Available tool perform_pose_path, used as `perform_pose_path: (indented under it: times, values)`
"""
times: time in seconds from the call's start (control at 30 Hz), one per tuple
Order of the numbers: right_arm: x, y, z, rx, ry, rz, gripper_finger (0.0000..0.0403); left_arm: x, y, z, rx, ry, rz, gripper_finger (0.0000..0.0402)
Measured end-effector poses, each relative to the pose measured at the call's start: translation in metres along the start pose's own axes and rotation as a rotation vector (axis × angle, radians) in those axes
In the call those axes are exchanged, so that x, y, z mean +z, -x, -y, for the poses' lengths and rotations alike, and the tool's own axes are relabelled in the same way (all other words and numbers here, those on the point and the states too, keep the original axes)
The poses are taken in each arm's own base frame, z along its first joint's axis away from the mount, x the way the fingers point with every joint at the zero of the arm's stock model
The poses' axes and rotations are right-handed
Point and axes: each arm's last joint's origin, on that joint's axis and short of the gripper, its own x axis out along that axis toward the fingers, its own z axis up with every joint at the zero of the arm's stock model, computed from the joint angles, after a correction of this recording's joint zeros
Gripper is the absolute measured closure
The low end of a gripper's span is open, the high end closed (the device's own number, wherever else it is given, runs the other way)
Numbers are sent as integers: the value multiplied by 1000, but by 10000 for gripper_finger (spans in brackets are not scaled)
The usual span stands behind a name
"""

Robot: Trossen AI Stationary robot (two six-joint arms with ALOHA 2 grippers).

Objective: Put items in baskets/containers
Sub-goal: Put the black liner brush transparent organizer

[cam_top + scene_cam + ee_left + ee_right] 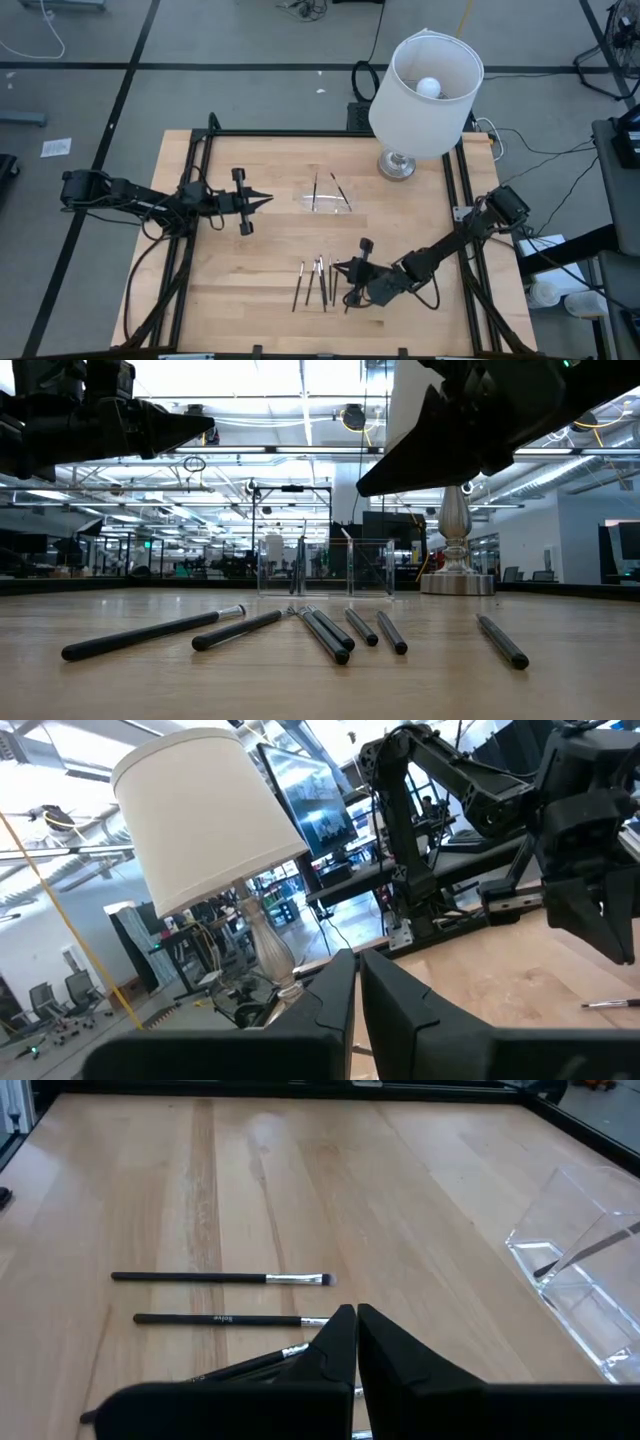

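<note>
Several thin dark items (pixel 318 282) lie side by side on the table near its front edge; in the low view they rest flat along their length (pixel 330 632). The clear container (pixel 325 197) stands mid-table with two more items (pixel 590 1250) leaning inside it. My right gripper (pixel 338 267) is shut and hovers above the right end of the row (pixel 355 1320), clear of the table in the low view (pixel 365 488). My left gripper (pixel 268 200) waits shut, raised at the left (pixel 210 428), pointing toward the container.
A white-shaded lamp (pixel 425 95) on a silvery base (pixel 397 165) stands at the far right corner. Black frame rails (pixel 195 180) run along the table's left, far and right sides. Bare wood lies between the row and the container.
</note>
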Motion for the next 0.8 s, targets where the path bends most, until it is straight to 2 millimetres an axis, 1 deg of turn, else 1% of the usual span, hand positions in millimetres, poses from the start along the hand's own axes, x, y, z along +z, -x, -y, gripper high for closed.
perform_pose_path:
  times: [0.13,0.2,0.27,0.37,0.43,0.5,0.53,0.6,0.73,0.8]
  values:
    - [0,0,0,8,-11,-3,403,0,0,0,0,2,0,371]
    - [1,0,-2,42,-16,-16,403,0,0,0,0,2,0,371]
    - [11,0,-7,92,-36,-13,403,0,0,0,0,2,0,371]
    - [35,-1,-16,151,-56,-9,403,0,0,0,0,1,0,371]
    - [48,1,-22,177,-51,-37,403,0,0,0,1,2,0,371]
    - [54,5,-28,179,-57,-71,403,0,0,0,1,2,0,371]
    - [54,6,-32,183,-71,-93,403,0,0,0,0,5,-1,371]
    - [46,9,-38,214,-110,-166,403,-1,0,0,-4,10,-11,371]
    - [29,13,-54,293,-303,-283,403,-3,0,2,-16,9,-37,371]
    - [23,11,-66,313,-346,-317,403,-4,0,2,-16,10,-43,371]
